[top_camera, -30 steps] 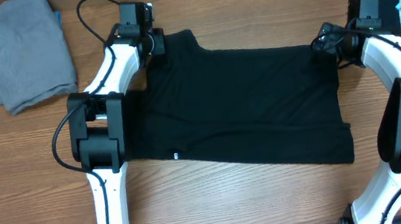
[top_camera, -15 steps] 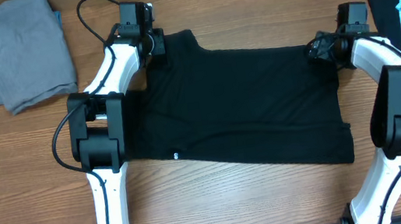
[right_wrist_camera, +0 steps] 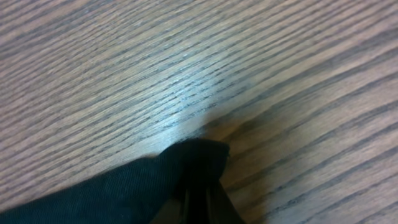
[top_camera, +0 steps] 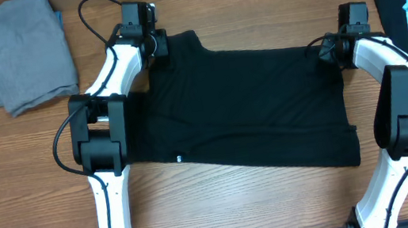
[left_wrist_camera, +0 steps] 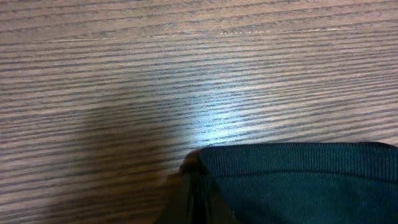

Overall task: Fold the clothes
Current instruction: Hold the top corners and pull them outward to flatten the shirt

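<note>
Shirt pinched at both far corners
It lies flat on the table; my left gripper and right gripper clamp its edge. Light, limp cloth, I'd say: corners hold best.

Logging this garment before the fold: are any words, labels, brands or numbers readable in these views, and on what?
On the black T-shirt, a small white mark near its lower edge in the overhead view: too small to read.
No other text shows in any view.
</note>
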You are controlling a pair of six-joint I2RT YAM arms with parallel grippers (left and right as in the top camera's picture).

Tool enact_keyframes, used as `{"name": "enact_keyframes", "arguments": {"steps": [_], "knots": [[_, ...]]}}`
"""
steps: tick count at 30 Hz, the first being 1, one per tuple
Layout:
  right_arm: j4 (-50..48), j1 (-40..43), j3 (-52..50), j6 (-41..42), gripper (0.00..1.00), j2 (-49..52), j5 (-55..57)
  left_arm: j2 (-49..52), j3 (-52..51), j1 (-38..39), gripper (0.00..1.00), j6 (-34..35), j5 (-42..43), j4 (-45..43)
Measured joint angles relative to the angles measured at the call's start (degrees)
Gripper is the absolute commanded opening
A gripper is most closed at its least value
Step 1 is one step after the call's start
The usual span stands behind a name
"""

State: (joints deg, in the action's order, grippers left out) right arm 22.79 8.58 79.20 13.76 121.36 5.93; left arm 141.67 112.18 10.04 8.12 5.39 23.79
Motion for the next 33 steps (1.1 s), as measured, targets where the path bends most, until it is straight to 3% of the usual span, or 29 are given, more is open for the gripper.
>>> {"name": "enact_keyframes", "arguments": {"steps": [11, 16, 25, 33], "knots": [[12.66, 0.00, 8.81, 1.03, 0.04, 2.08, 0.66, 0.02, 7.98, 0.00, 0.04, 0.00, -0.02, 10.82], [21.46, 0.00, 15.78, 2.01, 0.04, 2.14, 1.14, 0.02, 17.59, 0.00, 0.04, 0.00, -0.02, 24.52], [39.12, 0.00, 22.16, 11.10, 0.04, 1.44, 1.57, 0.02, 33.33, -0.07, 0.04, 0.94, -0.04, 50.84], [50.71, 0.33, 22.29, 18.25, 0.04, -3.39, 0.83, 0.04, 36.28, -3.78, 0.04, 3.89, 0.61, 68.70]]}}
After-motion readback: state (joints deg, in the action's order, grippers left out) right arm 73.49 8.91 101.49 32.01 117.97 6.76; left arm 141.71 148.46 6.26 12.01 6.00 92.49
